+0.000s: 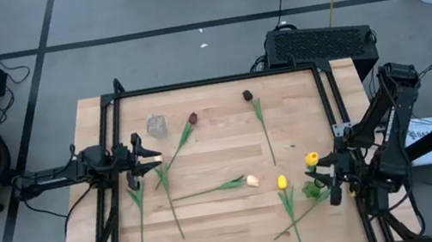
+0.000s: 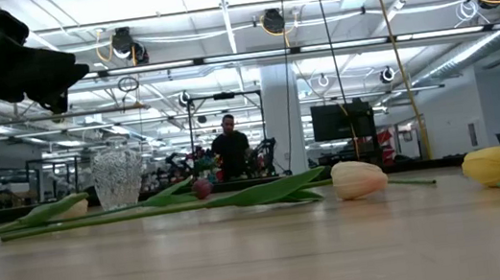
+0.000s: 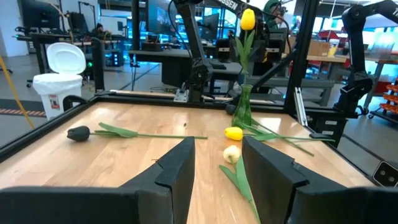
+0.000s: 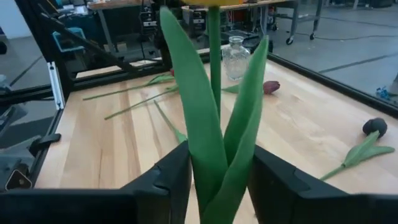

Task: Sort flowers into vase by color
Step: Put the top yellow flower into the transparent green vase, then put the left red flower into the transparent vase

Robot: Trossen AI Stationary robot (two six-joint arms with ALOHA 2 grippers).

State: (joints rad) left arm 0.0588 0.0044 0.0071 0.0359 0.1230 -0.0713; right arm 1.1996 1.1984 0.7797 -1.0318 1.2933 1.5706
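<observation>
Yellow tulip stands upright in a green vase by the table's right edge, its leaves between the right gripper's parted fingers. Other tulips lie scattered mid-table; a clear vase stands back left. Left gripper, fingers apart, hovers empty near the left edge.
</observation>
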